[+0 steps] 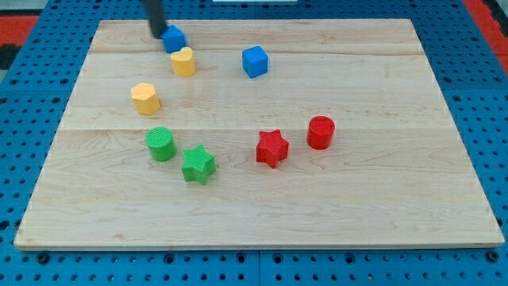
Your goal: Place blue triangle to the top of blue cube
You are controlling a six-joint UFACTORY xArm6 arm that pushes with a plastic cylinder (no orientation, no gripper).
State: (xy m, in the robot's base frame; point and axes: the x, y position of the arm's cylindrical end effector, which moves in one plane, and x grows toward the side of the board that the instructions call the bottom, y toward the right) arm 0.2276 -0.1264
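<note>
blue triangle [175, 38] sits near the top left of the wooden surface [357, 199], touching the yellow heart [183, 61] just below it. blue cube [255, 61] lies well to its right and slightly lower. my tip [157, 34] touches the triangle's left side; there are no fingers to spread or close. judged step: early push. next, slide the triangle rightward along the top edge until it sits above the cube. its pointing direction and long axis are too small to tell.
</note>
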